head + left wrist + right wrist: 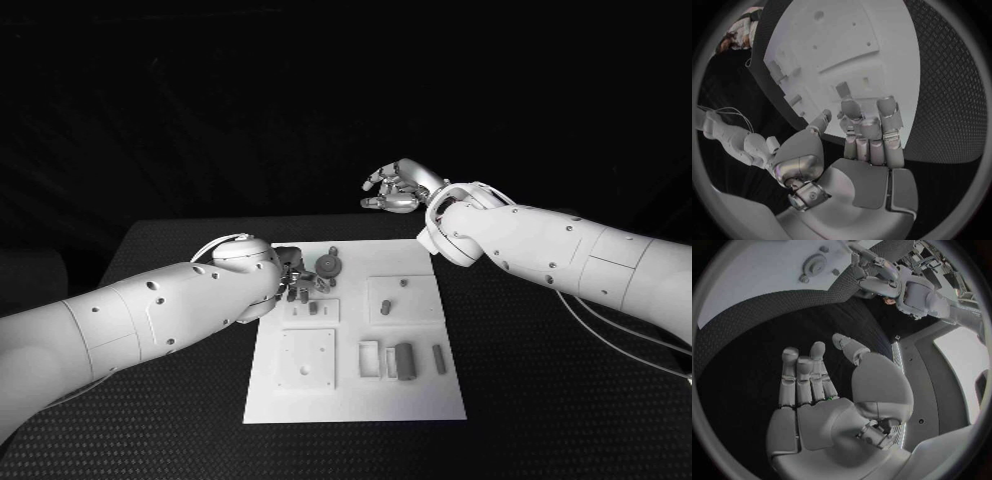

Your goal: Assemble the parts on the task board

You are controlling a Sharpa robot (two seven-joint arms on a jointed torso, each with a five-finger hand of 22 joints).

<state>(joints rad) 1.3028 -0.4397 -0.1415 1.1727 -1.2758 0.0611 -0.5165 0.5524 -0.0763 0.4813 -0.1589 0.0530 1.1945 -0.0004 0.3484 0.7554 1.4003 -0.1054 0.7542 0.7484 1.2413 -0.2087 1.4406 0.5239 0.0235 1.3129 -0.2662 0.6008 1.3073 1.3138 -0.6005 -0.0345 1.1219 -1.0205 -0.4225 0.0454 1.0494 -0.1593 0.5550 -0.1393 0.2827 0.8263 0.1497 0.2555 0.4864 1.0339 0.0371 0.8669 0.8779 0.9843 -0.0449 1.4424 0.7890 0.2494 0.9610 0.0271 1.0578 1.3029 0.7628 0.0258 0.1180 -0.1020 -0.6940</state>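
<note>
The white task board (353,400) lies in the middle of the black table. Grey parts are on it: a round one (330,266) near the far edge, a small peg (388,307) on a raised block, and upright bars (405,360) in the near half. My left hand (299,283) hovers over the board's far left part, fingers bent, nothing in them; a small grey part (842,90) stands just beyond the fingertips (887,106). My right hand (397,190) is raised beyond the board's far edge, open and empty (817,390).
Three raised white blocks (307,358) (400,295) sit on the board. Black table (548,400) surrounds it on all sides. In the right wrist view the round part (814,262) and my left hand (879,275) show past the fingers.
</note>
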